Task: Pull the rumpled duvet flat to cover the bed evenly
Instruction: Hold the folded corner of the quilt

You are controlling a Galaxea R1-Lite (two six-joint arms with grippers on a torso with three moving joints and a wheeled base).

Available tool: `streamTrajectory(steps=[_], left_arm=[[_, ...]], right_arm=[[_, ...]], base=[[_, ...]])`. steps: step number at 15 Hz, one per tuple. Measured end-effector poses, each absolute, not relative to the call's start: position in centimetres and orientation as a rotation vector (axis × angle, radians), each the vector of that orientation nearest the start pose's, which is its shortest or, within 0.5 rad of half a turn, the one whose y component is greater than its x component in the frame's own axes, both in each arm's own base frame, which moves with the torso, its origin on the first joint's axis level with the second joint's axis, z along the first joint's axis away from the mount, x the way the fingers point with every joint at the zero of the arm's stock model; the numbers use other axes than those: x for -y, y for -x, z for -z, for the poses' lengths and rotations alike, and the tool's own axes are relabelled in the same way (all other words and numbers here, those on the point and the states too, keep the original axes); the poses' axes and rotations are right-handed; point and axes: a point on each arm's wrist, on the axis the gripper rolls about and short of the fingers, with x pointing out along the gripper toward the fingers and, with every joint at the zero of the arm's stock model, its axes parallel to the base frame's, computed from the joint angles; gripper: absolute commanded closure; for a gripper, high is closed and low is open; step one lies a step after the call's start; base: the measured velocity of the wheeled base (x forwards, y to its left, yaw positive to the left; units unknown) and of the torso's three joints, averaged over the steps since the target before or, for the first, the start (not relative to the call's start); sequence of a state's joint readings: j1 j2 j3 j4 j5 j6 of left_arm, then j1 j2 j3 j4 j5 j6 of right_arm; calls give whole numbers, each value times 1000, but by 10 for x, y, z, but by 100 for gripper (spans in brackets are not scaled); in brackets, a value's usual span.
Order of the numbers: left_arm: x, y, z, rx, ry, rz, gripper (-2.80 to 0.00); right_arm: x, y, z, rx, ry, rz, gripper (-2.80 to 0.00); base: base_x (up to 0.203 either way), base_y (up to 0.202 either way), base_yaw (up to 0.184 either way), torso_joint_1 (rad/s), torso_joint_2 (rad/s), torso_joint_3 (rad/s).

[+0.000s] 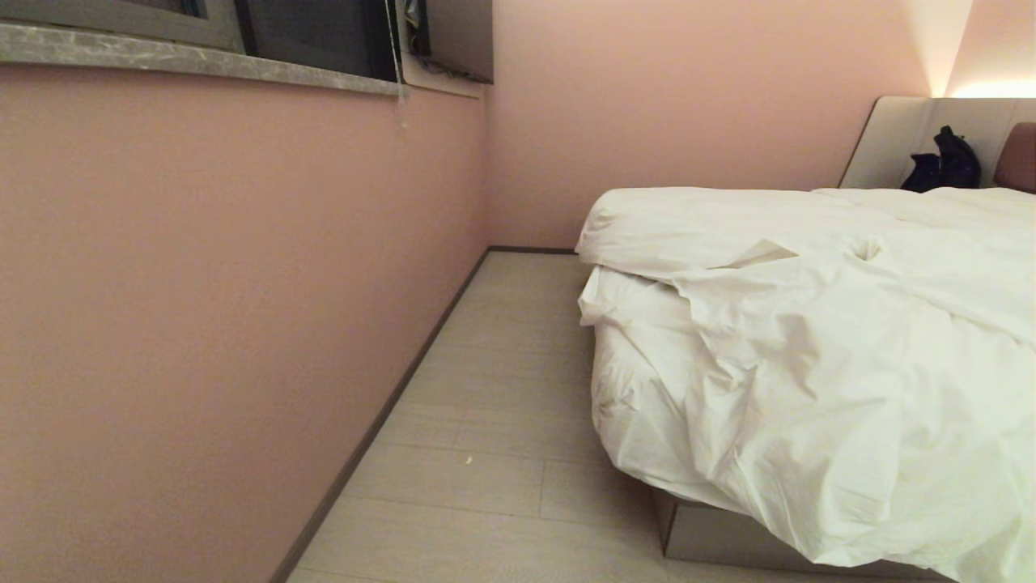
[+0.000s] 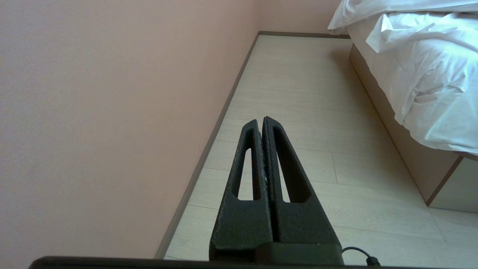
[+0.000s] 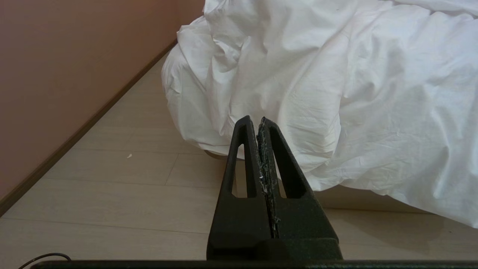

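Observation:
The white duvet [image 1: 817, 356] lies rumpled on the bed [image 1: 728, 538], folded back on itself near the corner and hanging over the foot edge down to the grey base. The brown headboard [image 1: 1018, 158] shows at the far right. Neither arm appears in the head view. My left gripper [image 2: 261, 120] is shut and empty, pointing over the floor between wall and bed, with the duvet [image 2: 429, 74] off to one side. My right gripper [image 3: 253, 119] is shut and empty, held short of the hanging duvet [image 3: 336, 82] near the bed's corner.
A pink wall [image 1: 202, 324] with a dark skirting runs along the left, leaving a strip of pale wood floor [image 1: 486, 421] beside the bed. A stone window sill [image 1: 194, 61] juts out above. A dark object [image 1: 943, 162] rests against the headboard panel.

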State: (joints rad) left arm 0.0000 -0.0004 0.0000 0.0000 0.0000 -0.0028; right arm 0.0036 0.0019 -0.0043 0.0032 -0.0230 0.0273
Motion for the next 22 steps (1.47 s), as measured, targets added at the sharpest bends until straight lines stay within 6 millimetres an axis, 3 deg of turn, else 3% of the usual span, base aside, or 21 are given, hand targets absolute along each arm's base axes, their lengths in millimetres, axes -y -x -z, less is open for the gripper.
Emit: streamTrajectory(steps=[22], left_arm=[[0,23,-75,0,2,0,0]], right_arm=[[1,23,-76,0,-24,18,0]], base=[[0,0,0,0,0,0]])
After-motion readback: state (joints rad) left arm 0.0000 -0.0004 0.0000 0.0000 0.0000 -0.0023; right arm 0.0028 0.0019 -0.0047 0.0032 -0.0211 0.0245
